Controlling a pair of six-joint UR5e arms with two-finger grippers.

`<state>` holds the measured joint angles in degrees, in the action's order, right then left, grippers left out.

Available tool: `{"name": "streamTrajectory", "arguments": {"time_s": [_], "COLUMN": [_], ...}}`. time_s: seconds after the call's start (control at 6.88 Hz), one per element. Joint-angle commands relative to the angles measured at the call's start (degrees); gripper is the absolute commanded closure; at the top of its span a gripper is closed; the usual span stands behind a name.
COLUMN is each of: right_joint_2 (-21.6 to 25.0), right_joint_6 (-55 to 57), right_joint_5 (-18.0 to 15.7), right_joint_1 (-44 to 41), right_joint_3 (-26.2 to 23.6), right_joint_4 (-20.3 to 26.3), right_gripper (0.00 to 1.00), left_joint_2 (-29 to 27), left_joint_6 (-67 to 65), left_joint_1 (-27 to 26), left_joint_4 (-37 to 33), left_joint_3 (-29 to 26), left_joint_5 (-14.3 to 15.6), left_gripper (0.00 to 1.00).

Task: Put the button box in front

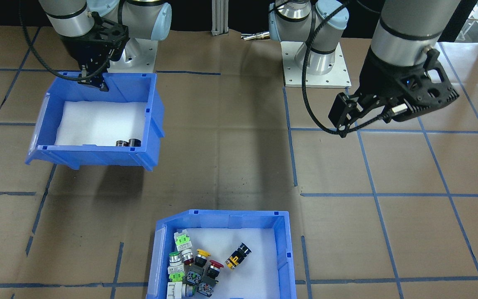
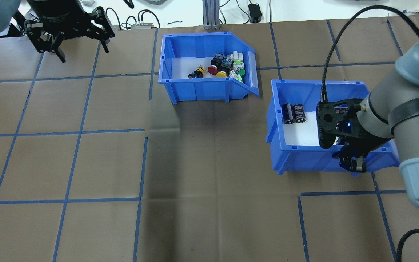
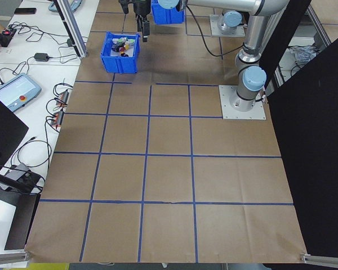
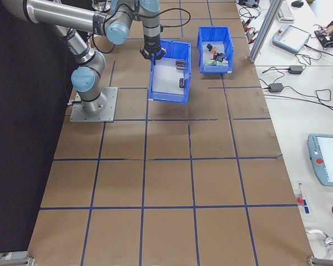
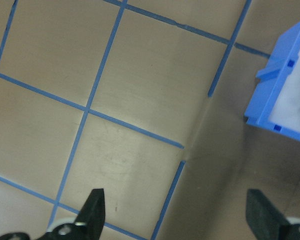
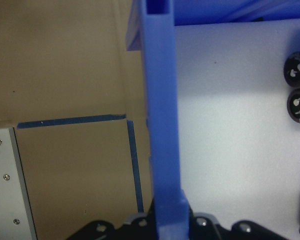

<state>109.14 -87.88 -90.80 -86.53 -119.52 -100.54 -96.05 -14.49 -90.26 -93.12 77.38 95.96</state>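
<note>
Button box (image 2: 202,87) sits at table's (image 2: 209,203) far edge from robot, centre, push-buttons (image 2: 227,67) clustered toward its right side. Second bin (image 2: 304,160) nearer robot and to the right, tilted, apparently lifted off the table; two cylinders (image 2: 294,112) at its far-left inside. Right gripper (image 2: 353,163) on that bin's near wall. Left gripper (image 2: 69,43) far left, well apart from both bins.

A second blue bin (image 1: 98,120) with a white foam liner is seen tilted above the bench (image 1: 230,166), with black cylinders (image 2: 294,113) lying inside. The bench is covered in brown paper marked by a grid of blue tape (image 2: 82,131). Cables (image 3: 42,149) and a teach pendant (image 4: 328,159) are laid on the white side tables.
</note>
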Motion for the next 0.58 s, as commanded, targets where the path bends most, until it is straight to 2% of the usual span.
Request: {"name": "streamTrajectory", "arguments": {"time_s": [0.0,0.15,0.29,0.44], "right_joint_2": [-0.16,-0.25,-0.86,-2.52], "right_joint_6": [7.25,10.42,13.32,16.57], "right_joint_5": [-0.26,-0.26,-0.26,-0.34], "right_joint_1": [-7.14,-10.04,-12.50,-15.66], "right_joint_3": [-2.99,-3.44,-3.44,-3.44], "right_joint_4": [-3.77,-3.96,-4.14,-6.05], "right_gripper": [0.99,0.99,0.99,0.99], "left_joint_2": [4.01,5.24,5.86,5.87], "left_joint_6": [15.44,21.54,21.17,21.43], "left_joint_1": [0.08,0.09,0.00,0.08], "left_joint_4": [-3.47,-3.13,-3.04,-3.30], "left_joint_3": [0.84,1.63,2.42,2.69], "left_joint_5": [-7.69,-7.72,-6.76,-3.70], "left_gripper": [0.00,0.00,0.00,0.00]}}
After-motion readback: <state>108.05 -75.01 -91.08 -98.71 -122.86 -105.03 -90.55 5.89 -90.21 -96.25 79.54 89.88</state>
